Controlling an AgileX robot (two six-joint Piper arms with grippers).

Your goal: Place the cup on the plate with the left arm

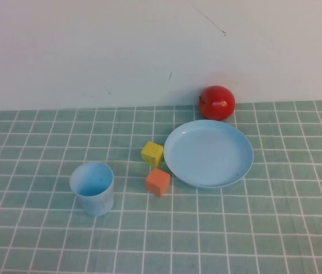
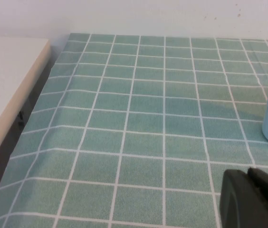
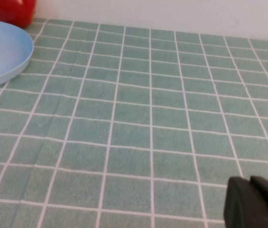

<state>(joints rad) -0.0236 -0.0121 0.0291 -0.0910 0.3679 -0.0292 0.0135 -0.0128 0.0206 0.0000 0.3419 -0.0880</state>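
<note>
On the left of the desk, which is wearing a green cloth with a white grid, the cup is standing upright with its open mouth up, alone on the cloth and well apart from the plate. The left wrist view is catching the cup's pale blue side at the frame edge, and the left pincer is showing as a black block low in that picture, hovering above bare cloth near the cup and touching nothing; its two black fingers are lying pressed together, so it is closed and holding nothing. A pale surface is sitting beyond the cloth's edge in that same view.

Moving right, a yellow cube is sitting just beside the plate's left rim, and an orange cube is lying a little nearer the camera, also close to that rim; the two cubes are near each other without touching. The plate is resting flat on the cloth right of centre, with nothing on it. A red apple is sitting behind the plate, close to its far rim and against the white wall.

Further right, the right pincer is hanging over bare cloth, well apart from the plate's rim; its fingers are lying pressed together, holding nothing
</note>
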